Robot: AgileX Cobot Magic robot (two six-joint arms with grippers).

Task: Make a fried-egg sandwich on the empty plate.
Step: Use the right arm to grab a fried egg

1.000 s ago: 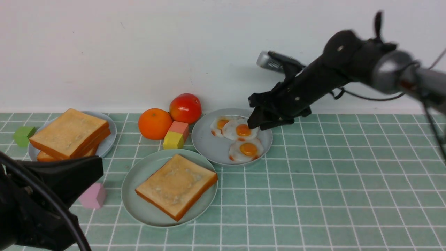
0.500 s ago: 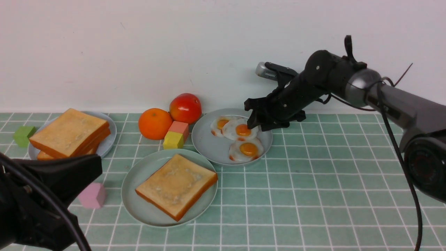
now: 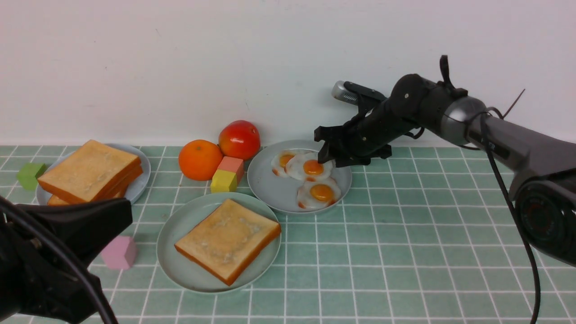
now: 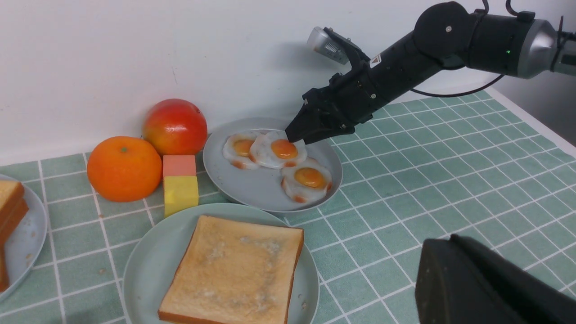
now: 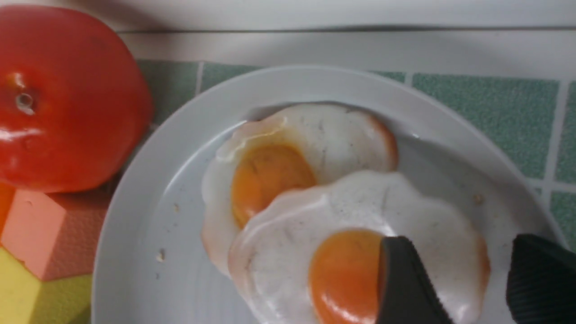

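The robot's right hand [image 3: 326, 157] hovers low over the grey plate [image 3: 270, 191], jaws parted astride the edge of the middle fried egg [image 3: 310, 168], one of three there, with nothing gripped. One toast slice [image 3: 227, 238] lies flat on the mint-green plate [image 3: 173, 256] at the front of the green-tiled counter [image 3: 427, 234]. A toast stack [image 3: 90, 173] sits on the bluish-white plate [image 3: 138, 182]. The left hand [image 3: 112, 220], near left, is closed, with nothing seen in it.

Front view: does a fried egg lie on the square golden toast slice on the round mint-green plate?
No, the toast slice is bare; all three eggs sit on the grey plate.
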